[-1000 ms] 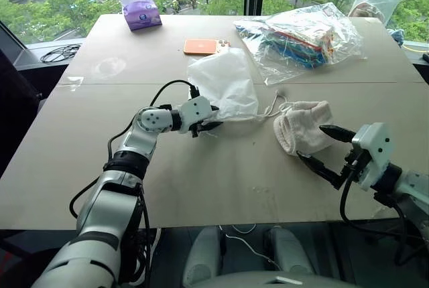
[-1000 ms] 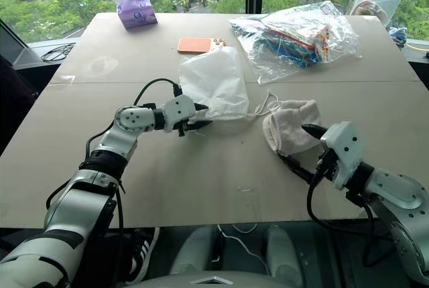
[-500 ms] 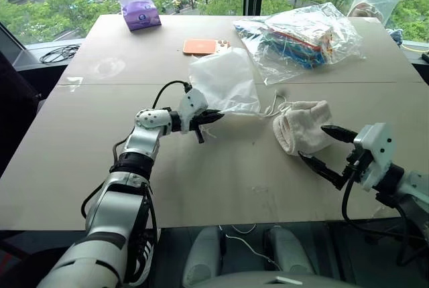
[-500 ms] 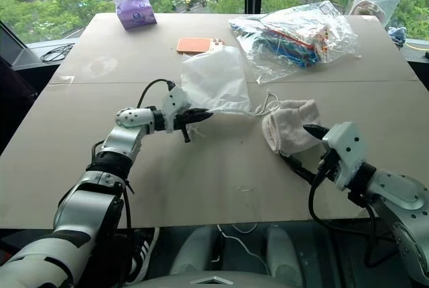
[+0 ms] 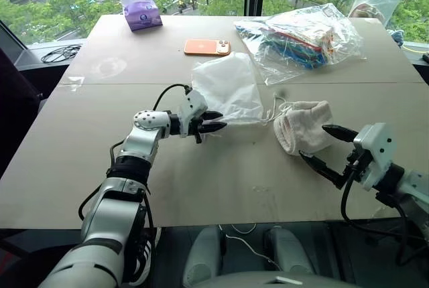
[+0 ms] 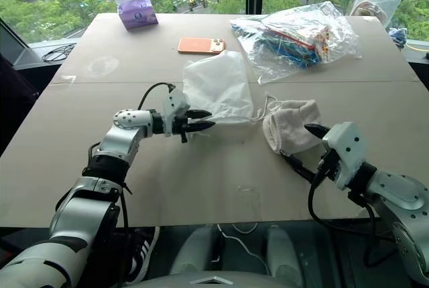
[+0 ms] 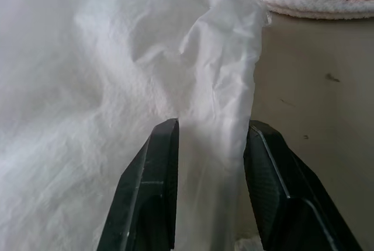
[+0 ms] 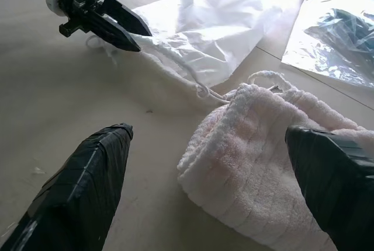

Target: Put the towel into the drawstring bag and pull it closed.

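The right tool point(image 5: 326, 146) sits nearest, low over the front of the desk point(image 5: 201, 181), its two black fingers spread wide. One finger is over the near edge of the towel point(image 5: 303, 126) and the other lies on the desk side of it, neither closed on the cloth. The towel is a cream-white folded bundle resting on the desk, just to the right of the drawstring bag point(image 5: 228, 90). Thin white cords point(image 5: 276, 109) run from the bag's near corner to the towel. The left tool point(image 5: 216, 121) is at the bag's near left edge, its fingers partly apart with the thin white fabric lying between them. Beyond the bag lie an orange phone point(image 5: 206, 47), a clear plastic bag point(image 5: 305, 33) to the bag's far right, and a purple tissue pack point(image 5: 139, 10) to its far left.
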You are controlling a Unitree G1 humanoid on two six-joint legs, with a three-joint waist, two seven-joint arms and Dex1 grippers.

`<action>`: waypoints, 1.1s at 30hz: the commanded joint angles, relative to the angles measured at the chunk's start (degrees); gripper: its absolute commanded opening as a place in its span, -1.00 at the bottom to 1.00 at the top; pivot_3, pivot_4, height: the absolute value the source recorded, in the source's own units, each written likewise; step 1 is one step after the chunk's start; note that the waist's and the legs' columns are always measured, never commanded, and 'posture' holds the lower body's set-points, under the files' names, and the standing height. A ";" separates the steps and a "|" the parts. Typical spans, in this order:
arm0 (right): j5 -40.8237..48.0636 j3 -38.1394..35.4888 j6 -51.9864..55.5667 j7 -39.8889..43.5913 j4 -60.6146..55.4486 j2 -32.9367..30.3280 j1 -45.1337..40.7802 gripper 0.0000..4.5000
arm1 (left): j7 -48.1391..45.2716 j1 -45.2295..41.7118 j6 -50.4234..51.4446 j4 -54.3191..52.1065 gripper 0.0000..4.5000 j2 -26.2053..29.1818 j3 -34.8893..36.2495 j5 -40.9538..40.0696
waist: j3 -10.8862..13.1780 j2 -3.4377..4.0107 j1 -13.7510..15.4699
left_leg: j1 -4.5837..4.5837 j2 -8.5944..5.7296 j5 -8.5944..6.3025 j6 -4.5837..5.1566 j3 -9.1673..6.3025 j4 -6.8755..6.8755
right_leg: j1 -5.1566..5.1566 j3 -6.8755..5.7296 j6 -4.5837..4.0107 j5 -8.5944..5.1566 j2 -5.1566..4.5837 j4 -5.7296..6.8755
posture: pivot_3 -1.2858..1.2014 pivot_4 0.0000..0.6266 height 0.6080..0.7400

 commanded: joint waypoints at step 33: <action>-3.56 4.47 17.17 -18.90 19.74 11.90 -19.01 1.00 | 14.28 -2.07 12.54 -19.24 -0.99 0.10 8.95 -6.06 | -0.01 -0.02 -0.44 | 0.04 0.00 0.00 0.00 -0.02 0.32 | -0.01 0.08 -0.01 0.00 0.00 0.43 | 0.03 -0.52 1.00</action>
